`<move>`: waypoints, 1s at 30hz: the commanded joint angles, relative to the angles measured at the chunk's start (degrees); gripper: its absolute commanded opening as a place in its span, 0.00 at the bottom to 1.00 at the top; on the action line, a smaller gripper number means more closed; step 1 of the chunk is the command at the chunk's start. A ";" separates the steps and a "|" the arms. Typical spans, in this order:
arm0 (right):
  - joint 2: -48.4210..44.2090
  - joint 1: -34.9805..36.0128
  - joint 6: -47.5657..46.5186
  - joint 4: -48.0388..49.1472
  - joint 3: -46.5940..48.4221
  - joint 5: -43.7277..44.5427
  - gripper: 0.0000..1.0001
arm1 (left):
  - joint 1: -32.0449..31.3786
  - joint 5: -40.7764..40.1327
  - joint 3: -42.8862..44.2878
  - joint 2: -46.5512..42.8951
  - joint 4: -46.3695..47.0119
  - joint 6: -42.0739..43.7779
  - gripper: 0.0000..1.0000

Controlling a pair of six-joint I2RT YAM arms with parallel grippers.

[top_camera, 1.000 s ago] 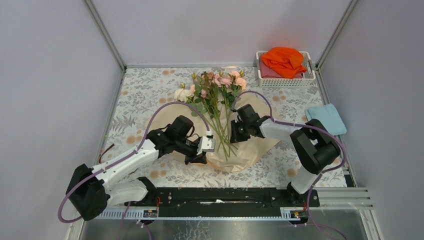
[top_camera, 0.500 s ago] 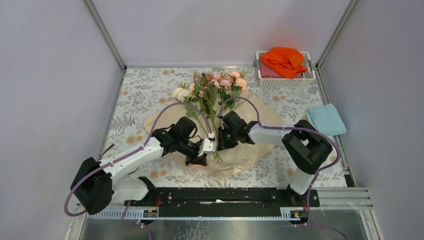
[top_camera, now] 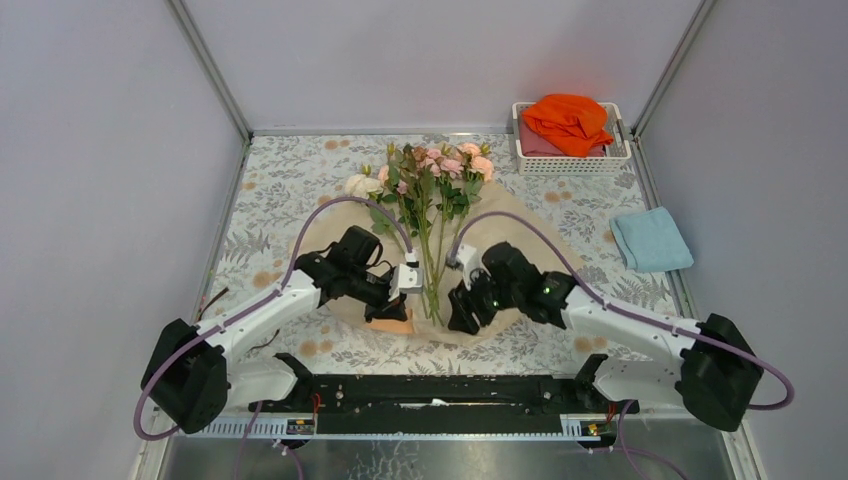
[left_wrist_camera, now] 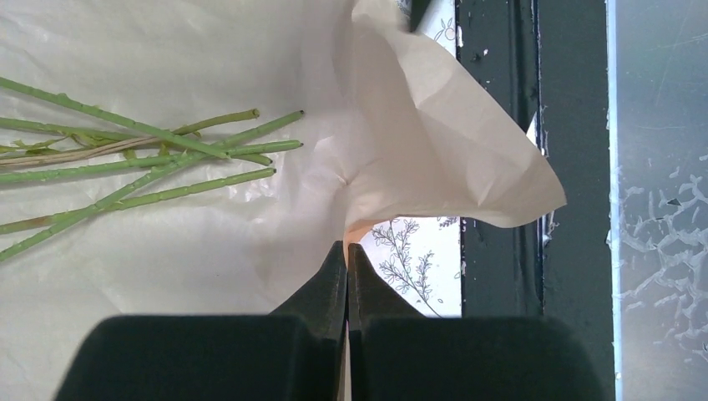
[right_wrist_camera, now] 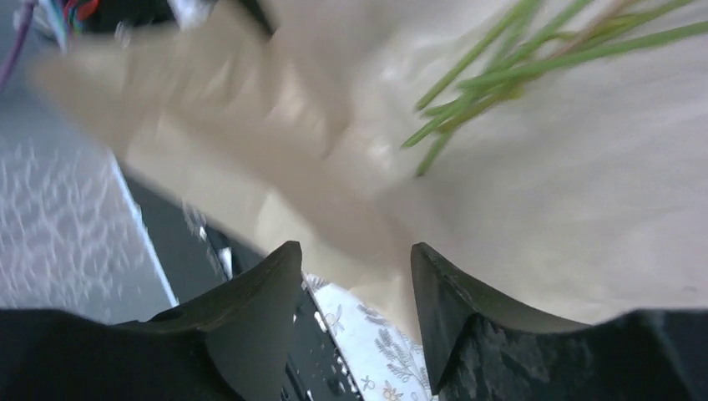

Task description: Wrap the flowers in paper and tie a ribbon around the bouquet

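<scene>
One paper [top_camera: 522, 232] pinched by L gripper [left_wrist_camera: 346, 261]; R gripper [right_wrist_camera: 355, 261] jaws spread; 1 flowers [top_camera: 432, 172] bunch.

A robotics lab cell; plain grey walls [top_camera: 100, 180], aluminium frame posts [top_camera: 210, 68], black mounting rail [top_camera: 440, 392]

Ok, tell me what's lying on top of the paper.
The flowers lie on the paper, stems toward the arms, blooms past its far edge. Whatever sits under the left gripper and right gripper shows in the wrist views.

Left end effector [left_wrist_camera: 346, 248] pinched shut, right end effector [right_wrist_camera: 355, 251] spread apart
</scene>
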 commanded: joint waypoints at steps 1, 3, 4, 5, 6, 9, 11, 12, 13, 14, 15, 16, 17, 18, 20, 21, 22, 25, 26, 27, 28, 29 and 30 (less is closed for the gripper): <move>-6.63 6.96 -7.91 9.00 -9.08 -4.66 0.60 | 0.96 0.24 -0.24 -1.28 0.17 0.28 0.00; -8.92 7.64 -4.00 18.31 -13.81 -5.85 0.63 | 1.19 0.26 0.01 -1.36 -0.23 0.28 0.00; -9.51 7.56 0.20 23.17 -15.12 -3.12 0.62 | 1.21 0.37 0.06 -1.50 -0.43 0.39 0.00; -9.67 7.18 3.54 24.45 -15.29 2.02 0.58 | 1.19 0.66 -0.01 -1.64 -0.76 0.60 0.00; -9.38 6.37 6.41 24.97 -14.98 5.37 0.51 | 1.21 1.20 -0.15 -1.84 -1.32 1.40 0.00; -6.36 3.33 13.82 24.96 -13.59 4.77 0.39 | 1.21 3.66 -0.34 -2.15 -3.54 3.61 0.00; -4.25 2.71 15.87 23.55 -12.23 -0.43 0.38 | 1.21 5.29 -0.40 -2.09 -4.90 5.69 0.00; -3.61 2.61 16.12 23.03 -11.43 -3.28 0.38 | 1.21 5.68 -0.65 -1.98 -5.41 6.77 0.00; -3.31 2.60 16.08 22.88 -10.47 -6.67 0.39 | 1.21 5.60 -1.06 -1.92 -5.65 7.78 0.00; -3.34 2.55 16.19 23.25 -9.82 -10.85 0.43 | 1.21 5.10 -1.49 -1.86 -5.69 8.60 0.00; -3.31 2.45 16.04 23.88 -9.19 -15.86 0.50 | 1.21 4.13 -1.85 -1.72 -5.61 9.44 0.00; -3.05 2.27 15.69 24.38 -8.40 -22.45 0.58 | 1.21 3.41 -2.28 -1.59 -5.38 9.75 0.00; -2.61 2.13 14.95 24.22 -7.36 -27.96 0.64 | 1.21 2.56 -2.72 -1.46 -4.98 9.83 0.00; -2.30 2.15 13.86 22.64 -6.01 -31.34 0.66 | 1.23 1.94 -3.05 -1.39 -4.59 9.86 0.00; -2.49 1.74 10.53 15.89 -2.96 -30.17 0.66 | 1.21 0.95 -3.72 -1.51 -4.35 10.80 0.00; -2.82 1.04 10.44 14.95 -2.66 -28.23 0.64 | 1.13 0.76 -4.08 -1.62 -4.37 11.35 0.00; -3.13 0.03 12.48 15.97 -3.34 -25.32 0.57 | 1.12 0.83 -4.42 -1.83 -4.39 11.94 0.00; -0.32 -2.96 22.47 21.39 -7.03 -15.88 0.20 | 0.87 2.57 -5.28 -2.53 -4.85 13.78 0.00; 2.12 -3.03 24.23 20.17 -7.25 -12.55 0.09 | 0.67 3.33 -5.38 -2.72 -5.26 14.22 0.00; 4.88 -2.94 24.58 17.83 -6.68 -11.25 0.03 | 0.30 3.83 -5.43 -2.95 -5.47 14.48 0.00; 7.57 -2.57 24.72 16.09 -6.33 -10.35 0.00 | -0.05 3.86 -5.41 -3.06 -5.44 14.49 0.00; 9.40 -1.87 24.52 14.62 -6.21 -8.96 0.00 | -0.30 3.90 -5.22 -3.24 -5.51 14.26 0.00; 10.76 -1.09 24.20 13.21 -6.41 -7.17 0.00 | -0.36 3.87 -5.04 -3.30 -5.49 13.99 0.00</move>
